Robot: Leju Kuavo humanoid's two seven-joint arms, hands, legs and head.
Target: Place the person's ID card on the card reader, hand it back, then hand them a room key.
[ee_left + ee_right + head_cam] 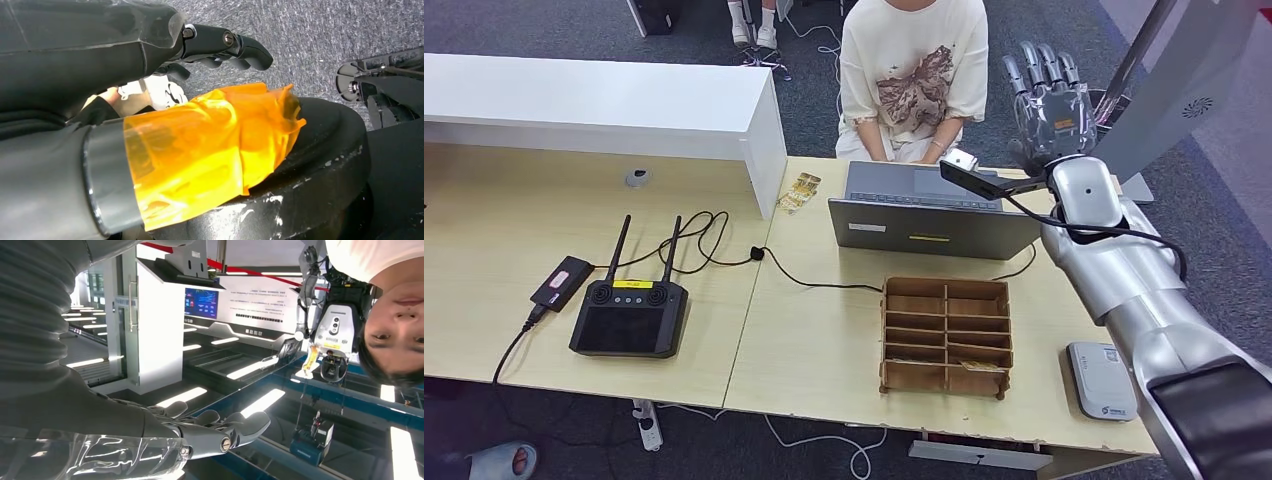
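Head view: the right hand [1049, 100] is raised past the laptop [934, 212], fingers straight and apart, holding nothing, offered toward the seated person [914, 75]. No ID card can be made out. The card reader [1101, 380] lies nearer the robot than the laptop. A card laid on this flat palm would likely slide off.

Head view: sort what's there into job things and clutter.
Job things: card reader, wooden card box, raised right hand, person.
Lying about: laptop, remote controller, black cable, power bank.
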